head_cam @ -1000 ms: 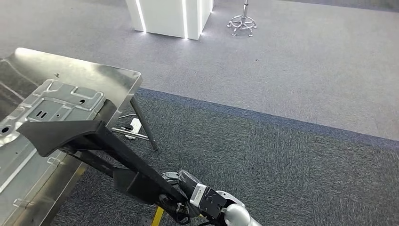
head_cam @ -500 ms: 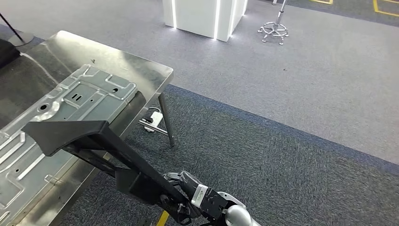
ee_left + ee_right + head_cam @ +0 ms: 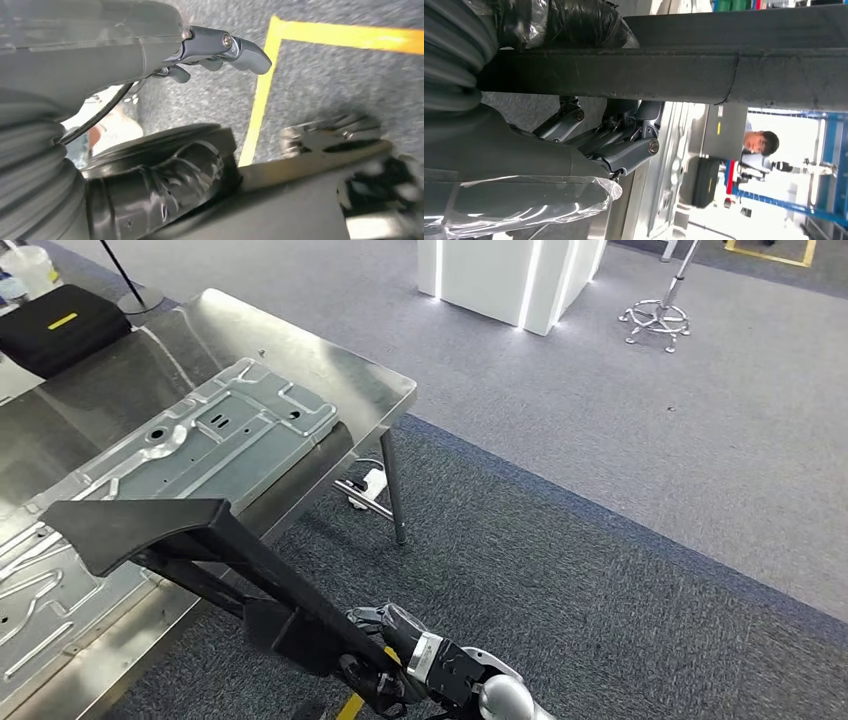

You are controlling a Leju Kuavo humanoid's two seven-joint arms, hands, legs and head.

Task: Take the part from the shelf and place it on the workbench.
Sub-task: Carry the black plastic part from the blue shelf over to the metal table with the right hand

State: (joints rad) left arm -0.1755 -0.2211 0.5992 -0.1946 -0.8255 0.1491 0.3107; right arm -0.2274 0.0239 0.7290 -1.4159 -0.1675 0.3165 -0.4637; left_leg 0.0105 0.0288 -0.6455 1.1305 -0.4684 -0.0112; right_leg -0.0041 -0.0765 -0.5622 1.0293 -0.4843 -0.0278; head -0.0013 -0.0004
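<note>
Low in the head view, right hand [image 3: 385,660] gripped the near end of a long black part [image 3: 190,545], fingers [image 3: 624,145] curled about its bar. Part was held aloft, its broad far end over the near edge of the steel bench [image 3: 340,380], not resting on it. Stamped metal panel [image 3: 180,455] lay on the bench; black case [image 3: 60,325] at its far corner. Left hand [image 3: 220,47]: fingers extended, grasp could not be told.
</note>
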